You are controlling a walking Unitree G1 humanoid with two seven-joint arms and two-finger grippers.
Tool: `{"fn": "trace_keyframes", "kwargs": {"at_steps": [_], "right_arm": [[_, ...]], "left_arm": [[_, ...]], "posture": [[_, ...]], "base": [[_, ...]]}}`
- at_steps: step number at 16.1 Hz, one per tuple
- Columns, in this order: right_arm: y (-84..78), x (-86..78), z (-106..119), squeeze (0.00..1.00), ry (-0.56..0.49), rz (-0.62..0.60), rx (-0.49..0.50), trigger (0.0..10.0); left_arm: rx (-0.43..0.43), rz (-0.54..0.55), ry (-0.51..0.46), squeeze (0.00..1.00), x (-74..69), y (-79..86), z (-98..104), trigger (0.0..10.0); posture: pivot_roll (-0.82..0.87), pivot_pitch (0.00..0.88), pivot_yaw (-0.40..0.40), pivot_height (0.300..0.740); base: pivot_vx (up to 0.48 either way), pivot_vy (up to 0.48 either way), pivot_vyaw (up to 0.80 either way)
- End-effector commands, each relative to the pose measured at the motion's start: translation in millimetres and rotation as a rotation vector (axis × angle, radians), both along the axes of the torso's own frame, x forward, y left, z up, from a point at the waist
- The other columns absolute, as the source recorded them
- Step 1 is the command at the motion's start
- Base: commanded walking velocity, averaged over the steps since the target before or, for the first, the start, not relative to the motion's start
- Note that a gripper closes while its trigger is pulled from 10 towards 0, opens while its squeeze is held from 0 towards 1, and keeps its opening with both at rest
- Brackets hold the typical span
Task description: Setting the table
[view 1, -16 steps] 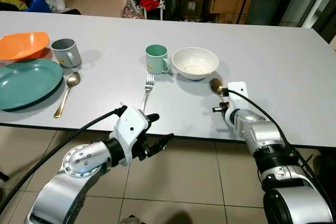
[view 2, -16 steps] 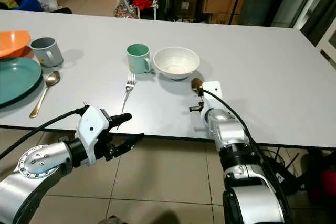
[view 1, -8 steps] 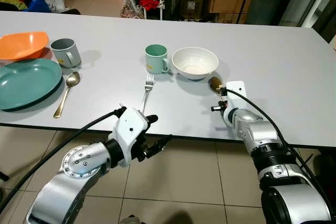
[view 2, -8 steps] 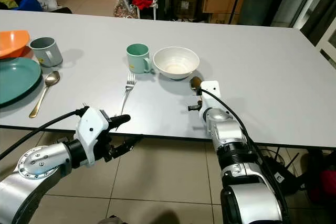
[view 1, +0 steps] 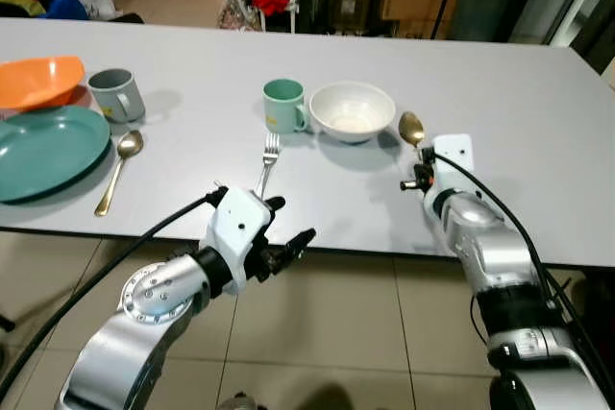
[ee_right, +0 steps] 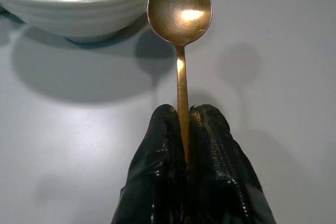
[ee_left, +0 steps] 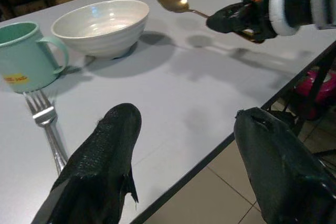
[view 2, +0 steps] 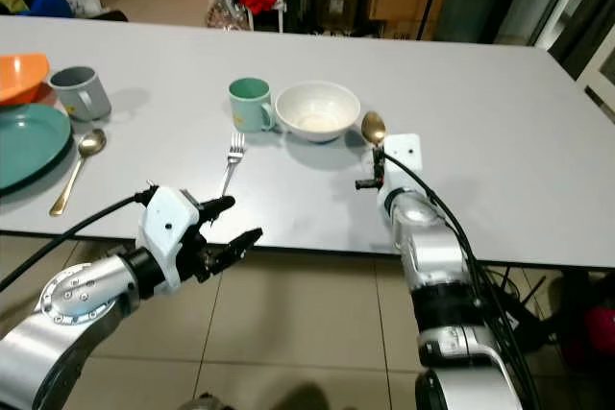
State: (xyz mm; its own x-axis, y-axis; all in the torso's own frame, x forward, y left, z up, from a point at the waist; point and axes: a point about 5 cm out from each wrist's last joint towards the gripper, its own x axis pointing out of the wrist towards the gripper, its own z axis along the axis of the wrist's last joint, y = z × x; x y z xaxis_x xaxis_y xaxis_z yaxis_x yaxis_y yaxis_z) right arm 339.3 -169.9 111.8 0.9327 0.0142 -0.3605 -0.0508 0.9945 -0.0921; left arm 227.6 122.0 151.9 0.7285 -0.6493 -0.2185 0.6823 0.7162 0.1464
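Observation:
My right gripper [ee_right: 184, 129] is shut on the handle of a gold spoon [ee_right: 180, 9], held just above the grey table [view 1: 538, 122]. The spoon's bowl [view 1: 411, 128] hangs right beside the white bowl [view 1: 352, 110]. A green mug [view 1: 283, 106] stands to the left of that bowl, and a silver fork [view 1: 266, 162] lies in front of the mug. My left gripper [ee_left: 189, 124] is open at the table's front edge, just short of the fork's handle, with nothing between its fingers.
At the table's left end sit a teal plate [view 1: 43, 151], an orange bowl [view 1: 38, 82], a grey mug [view 1: 117, 93] and a second gold spoon [view 1: 120, 168]. Clutter and boxes stand beyond the far edge. Tiled floor lies below the front edge.
My right gripper has lifted the spoon higher, and its bowl is still beside the white bowl. My left gripper has stayed where it was.

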Motion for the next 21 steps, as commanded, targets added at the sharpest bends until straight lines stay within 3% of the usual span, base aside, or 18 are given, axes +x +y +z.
{"fn": "trace_keyframes", "kwargs": {"at_steps": [1,5,7,8,10,14,21], "right_arm": [[0.8,-2.2,6.1,0.00,-0.018,0.001,-0.001,10.0],[-2.7,-8.6,9.4,0.00,-0.022,-0.009,-0.013,10.0],[0.6,-17.2,19.6,0.00,-0.078,0.012,0.021,10.0],[4.6,-28.2,27.0,0.00,-0.145,0.051,0.055,10.0],[10.2,-46.1,31.5,0.00,-0.189,0.098,0.065,10.0],[24.9,-50.7,35.4,0.00,-0.190,0.141,0.064,10.0],[21.3,-53.1,35.7,0.00,-0.176,0.087,0.078,10.0]], "left_arm": [[0.012,0.018,-0.006,0.00,1.0,3.5,0.7,10.0],[0.019,0.026,-0.012,0.00,1.9,4.6,-1.4,10.0],[0.026,0.139,-0.052,0.00,11.1,11.1,0.0,10.0],[-0.003,0.260,-0.089,0.00,20.4,16.9,3.9,10.0],[-0.030,0.396,-0.143,0.00,29.0,25.5,8.6,10.0],[-0.014,0.391,-0.142,0.00,33.1,23.9,7.6,10.0],[-0.014,0.378,-0.138,0.00,37.2,22.3,7.0,10.0]], "posture": [[0.15,0.000,0.000,0.740],[0.15,0.000,0.003,0.740],[0.14,0.000,0.003,0.740],[0.14,0.000,0.004,0.740],[0.13,0.000,0.006,0.740],[0.11,0.000,0.023,0.740],[0.10,0.000,0.047,0.740]], "base": [[0.000,0.000,0.00],[0.000,0.000,0.00],[0.000,0.000,0.00],[0.000,0.000,0.00],[0.000,0.135,0.00],[0.000,0.427,0.00],[0.000,0.431,0.00]]}}
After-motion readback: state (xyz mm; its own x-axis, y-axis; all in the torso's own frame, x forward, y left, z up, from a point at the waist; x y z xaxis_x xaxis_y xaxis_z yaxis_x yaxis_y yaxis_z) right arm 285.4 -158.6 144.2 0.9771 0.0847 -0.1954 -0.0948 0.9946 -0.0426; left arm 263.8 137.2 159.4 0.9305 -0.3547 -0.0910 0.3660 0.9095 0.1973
